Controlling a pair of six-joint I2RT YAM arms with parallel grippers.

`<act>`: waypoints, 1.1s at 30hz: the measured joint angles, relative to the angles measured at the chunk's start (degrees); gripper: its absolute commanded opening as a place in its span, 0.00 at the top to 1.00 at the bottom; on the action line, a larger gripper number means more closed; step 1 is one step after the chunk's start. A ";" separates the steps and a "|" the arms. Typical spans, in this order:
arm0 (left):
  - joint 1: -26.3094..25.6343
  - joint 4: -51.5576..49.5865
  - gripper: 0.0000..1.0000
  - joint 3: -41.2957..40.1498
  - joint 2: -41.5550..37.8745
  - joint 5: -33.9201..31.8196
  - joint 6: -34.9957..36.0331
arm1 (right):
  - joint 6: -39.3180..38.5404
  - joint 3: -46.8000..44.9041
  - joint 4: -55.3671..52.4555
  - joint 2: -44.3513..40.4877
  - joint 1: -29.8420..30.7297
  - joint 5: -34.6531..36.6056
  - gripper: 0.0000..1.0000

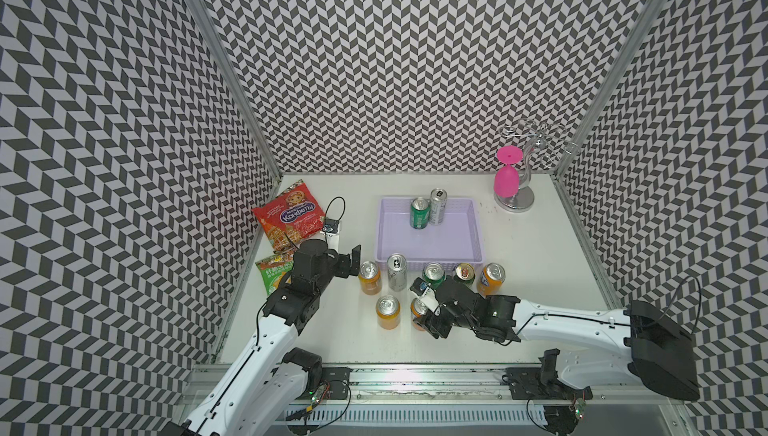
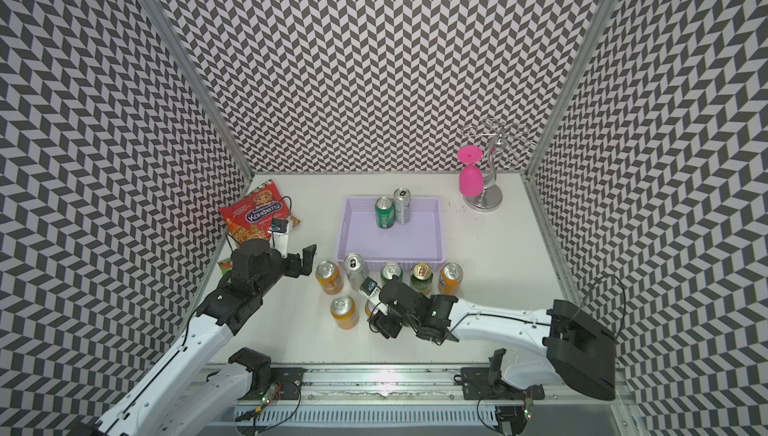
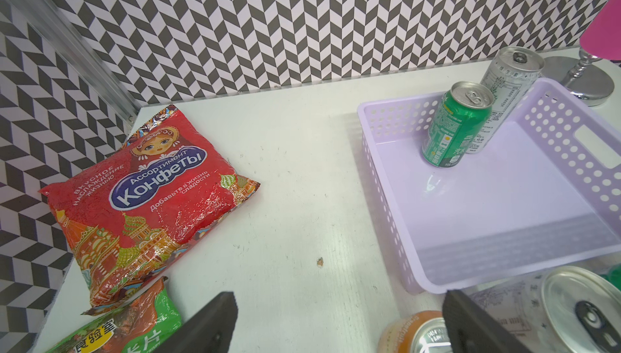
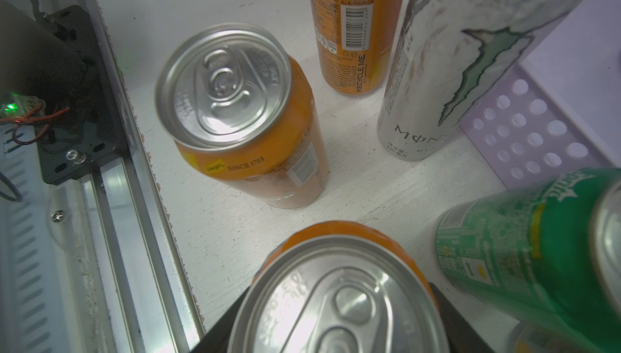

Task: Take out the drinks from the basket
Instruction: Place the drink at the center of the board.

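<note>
While two drinks are waiting in the basket and seven are sitting outside, I'm gripping an orange can with the right gripper; the left gripper is gaping empty.

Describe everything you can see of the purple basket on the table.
The basket is a shallow rectangular tray of lavender plastic that looks glossy. Its walls are perforated with rows of round holes, and one short wall has a handle slot; the floor is solid. It sits flat on the white table, towards the back. Inside, a green can and a silver-white can stand upright at the far wall; the rest of the floor is bare.
</note>
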 measured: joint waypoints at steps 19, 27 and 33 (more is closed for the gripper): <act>0.00 0.33 0.01 0.00 0.00 0.02 0.00 | 0.46 -0.37 3.02 0.79 0.02 0.31 0.11; 0.00 0.33 0.01 0.00 0.00 0.04 0.00 | 1.05 2.71 1.16 -2.34 0.00 0.46 0.00; 0.00 0.33 0.01 0.00 0.00 0.04 0.00 | 0.81 9.77 -0.61 -3.54 -1.16 2.54 0.00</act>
